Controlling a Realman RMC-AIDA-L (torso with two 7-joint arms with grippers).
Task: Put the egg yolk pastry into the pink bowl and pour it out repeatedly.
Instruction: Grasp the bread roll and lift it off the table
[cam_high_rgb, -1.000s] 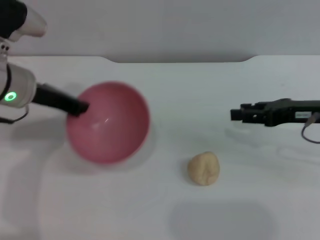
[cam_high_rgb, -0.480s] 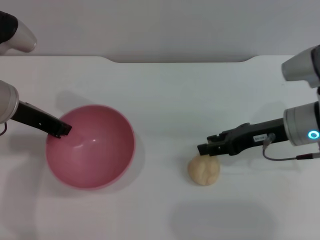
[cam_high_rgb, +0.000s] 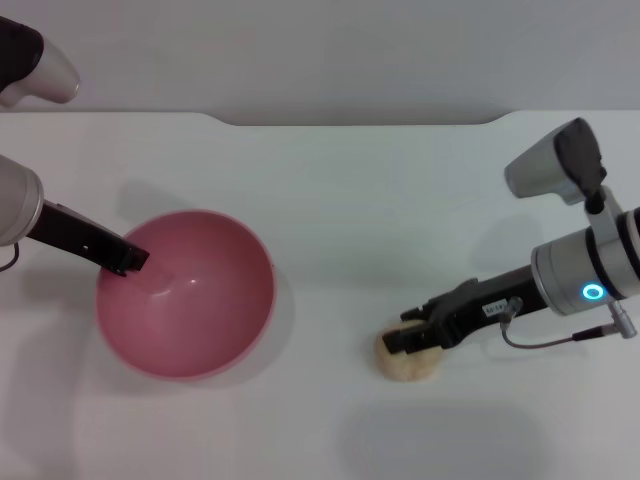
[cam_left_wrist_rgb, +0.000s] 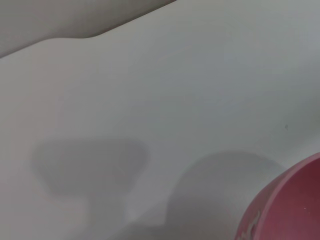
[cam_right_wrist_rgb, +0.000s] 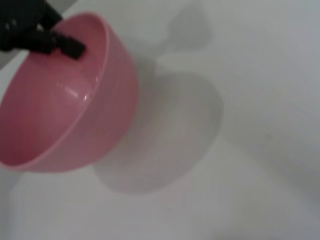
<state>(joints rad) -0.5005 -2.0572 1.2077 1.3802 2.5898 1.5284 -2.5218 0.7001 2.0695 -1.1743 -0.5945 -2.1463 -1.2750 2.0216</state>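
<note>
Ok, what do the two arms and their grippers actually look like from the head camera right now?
Both arms have silver-grey cylindrical wrist segments. The right one carries a glowing blue ring light and a thin grey cable looping beneath it, with a grey, dark-capped joint housing above. The right gripper is slim, black and long-fingered, with a small white label. The left gripper is the same black style on a narrow black stem.

Pink bowl (cam_high_rgb: 190, 295) held over table's (cam_high_rgb: 350, 200) left; egg yolk pastry (cam_high_rgb: 408, 365) well right
</note>
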